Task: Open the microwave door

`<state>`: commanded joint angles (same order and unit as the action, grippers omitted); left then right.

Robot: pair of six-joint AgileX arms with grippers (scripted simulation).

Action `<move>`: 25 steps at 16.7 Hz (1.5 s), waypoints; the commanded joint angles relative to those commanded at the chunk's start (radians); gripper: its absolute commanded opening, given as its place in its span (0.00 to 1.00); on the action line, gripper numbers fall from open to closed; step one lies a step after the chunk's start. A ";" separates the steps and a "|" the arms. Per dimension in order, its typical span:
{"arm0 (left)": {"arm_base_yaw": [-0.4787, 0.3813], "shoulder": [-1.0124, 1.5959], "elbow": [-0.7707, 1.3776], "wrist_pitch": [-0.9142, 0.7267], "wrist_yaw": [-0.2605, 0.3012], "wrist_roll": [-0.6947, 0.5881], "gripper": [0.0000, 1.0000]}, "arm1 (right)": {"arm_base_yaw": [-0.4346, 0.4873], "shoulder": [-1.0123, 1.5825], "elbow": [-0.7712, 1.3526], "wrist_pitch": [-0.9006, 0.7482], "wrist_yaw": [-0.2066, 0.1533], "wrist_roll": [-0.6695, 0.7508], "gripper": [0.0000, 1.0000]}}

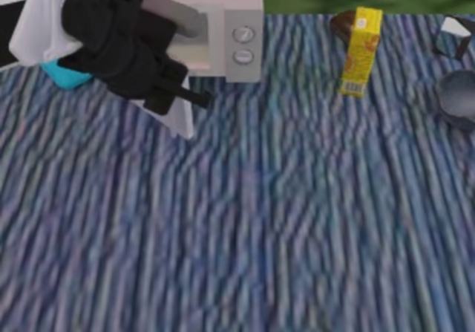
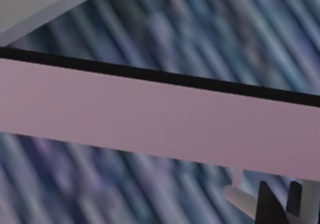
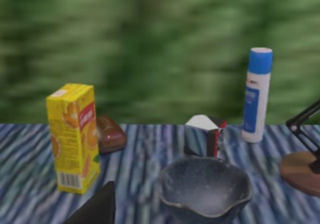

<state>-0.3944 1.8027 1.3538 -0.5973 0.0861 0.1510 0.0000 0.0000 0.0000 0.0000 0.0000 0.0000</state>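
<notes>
Microwave door (image 1: pixel 182 120) stands swung outward from the microwave (image 1: pixel 223 46) at the tabletop's (image 1: pixel 297 220) far left, under the left end effector (image 1: pixel 185 94), whose finger spread cannot be told. Right end effector is only partly seen.

Left arm reaches rightward, its hand (image 1: pixel 194 96) low at the table's far-left.

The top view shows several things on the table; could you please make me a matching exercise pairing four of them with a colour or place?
Things:
1. juice carton
2. bowl
3. microwave
4. left end effector

Descriptions:
A. dark grey, at the table's right edge
B. black, over the open microwave door
C. yellow, standing right of the microwave
D. light grey with two round knobs

Pairs: 1-C, 2-A, 3-D, 4-B
</notes>
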 joint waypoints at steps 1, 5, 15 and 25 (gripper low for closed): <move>0.000 0.000 0.000 0.000 0.000 0.000 0.00 | 0.000 0.000 0.000 0.000 0.000 0.000 1.00; 0.000 0.000 0.000 0.000 0.000 0.000 0.00 | 0.000 0.000 0.000 0.000 0.000 0.000 1.00; 0.017 -0.015 -0.022 -0.005 0.033 0.051 0.00 | 0.000 0.000 0.000 0.000 0.000 0.000 1.00; 0.057 -0.050 -0.058 -0.012 0.085 0.152 0.00 | 0.000 0.000 0.000 0.000 0.000 0.000 1.00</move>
<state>-0.3375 1.7528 1.2957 -0.6089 0.1715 0.3029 0.0000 0.0000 0.0000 0.0000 0.0000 0.0000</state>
